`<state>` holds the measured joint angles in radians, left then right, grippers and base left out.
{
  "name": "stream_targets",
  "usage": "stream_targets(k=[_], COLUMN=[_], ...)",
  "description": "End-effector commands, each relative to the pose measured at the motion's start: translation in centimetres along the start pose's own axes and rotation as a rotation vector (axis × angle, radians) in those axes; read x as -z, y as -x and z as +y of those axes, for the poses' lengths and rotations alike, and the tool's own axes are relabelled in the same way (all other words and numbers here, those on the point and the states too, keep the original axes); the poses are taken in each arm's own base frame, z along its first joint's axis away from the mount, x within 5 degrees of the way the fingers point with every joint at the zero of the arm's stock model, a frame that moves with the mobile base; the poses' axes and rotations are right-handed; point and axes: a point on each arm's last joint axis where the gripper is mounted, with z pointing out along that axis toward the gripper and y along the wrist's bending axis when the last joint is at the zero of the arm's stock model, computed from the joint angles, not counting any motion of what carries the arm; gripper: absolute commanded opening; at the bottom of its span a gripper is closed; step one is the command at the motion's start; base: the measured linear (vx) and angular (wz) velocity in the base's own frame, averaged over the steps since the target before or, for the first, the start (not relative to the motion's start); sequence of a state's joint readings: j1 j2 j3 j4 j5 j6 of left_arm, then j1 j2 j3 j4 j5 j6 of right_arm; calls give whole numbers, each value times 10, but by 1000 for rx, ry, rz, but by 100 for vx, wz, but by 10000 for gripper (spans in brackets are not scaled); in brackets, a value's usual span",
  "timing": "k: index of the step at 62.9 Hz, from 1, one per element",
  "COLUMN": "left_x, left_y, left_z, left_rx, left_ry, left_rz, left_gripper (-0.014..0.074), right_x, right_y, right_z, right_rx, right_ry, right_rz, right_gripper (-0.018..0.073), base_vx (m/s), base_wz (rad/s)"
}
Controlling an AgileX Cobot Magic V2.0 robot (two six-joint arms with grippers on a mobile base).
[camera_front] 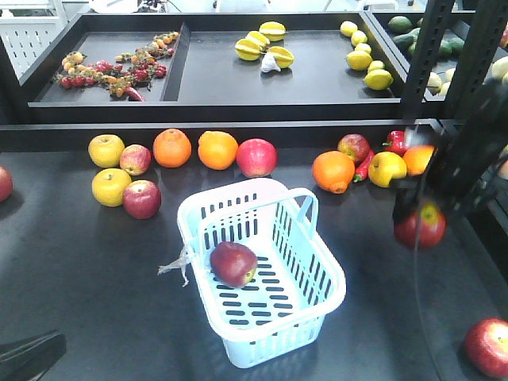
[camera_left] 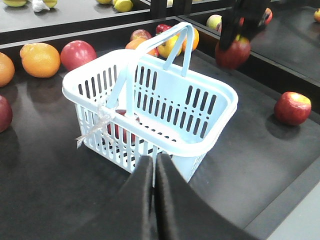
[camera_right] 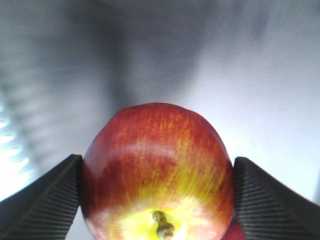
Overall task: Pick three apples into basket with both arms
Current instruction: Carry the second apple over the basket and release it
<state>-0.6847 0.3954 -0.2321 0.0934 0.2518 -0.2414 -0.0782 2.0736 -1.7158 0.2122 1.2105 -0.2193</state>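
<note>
My right hand (camera_front: 421, 208) grips a red apple (camera_front: 420, 225), lifted off the counter (camera_front: 79, 262) right of the basket (camera_front: 317, 294), which holds one apple (camera_front: 232, 263). I should clear the rim before releasing. My left hand (camera_left: 154, 172) is closed, empty.

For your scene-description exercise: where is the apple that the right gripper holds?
In the front view the held apple hangs in the right gripper, above the table right of the basket, below the orange and yellow fruit row.
</note>
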Motion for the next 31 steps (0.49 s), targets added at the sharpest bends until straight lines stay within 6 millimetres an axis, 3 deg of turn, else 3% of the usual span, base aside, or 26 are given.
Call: stream_targets(k=[1,7,14,24,31], left_x=[2,2,2,2,2], left_y=[14,14,14,14,14], left_z=[-3,-3,-3,-3,-3], left_rx=[13,13,13,13,13], left_ry=[-23,-23,-23,-23,-23], left_rz=[-85,-85,-85,-86,-86], left_gripper=[-8,-8,-8,-8,-8], right_x=[67,95,108,93,77], right_y=[-12,-23,-37,-55,-60], right_z=[25,40,55,91,128], right_rx=[77,90,106,205,283], right_ry=[88,165,249,305,334], right_rz=[-115,-191,-223,-161,-145], right_gripper=[-7,-5,-4,-4,-4], base_vx=[0,0,0,0,0], base_wz=[0,0,0,0,0])
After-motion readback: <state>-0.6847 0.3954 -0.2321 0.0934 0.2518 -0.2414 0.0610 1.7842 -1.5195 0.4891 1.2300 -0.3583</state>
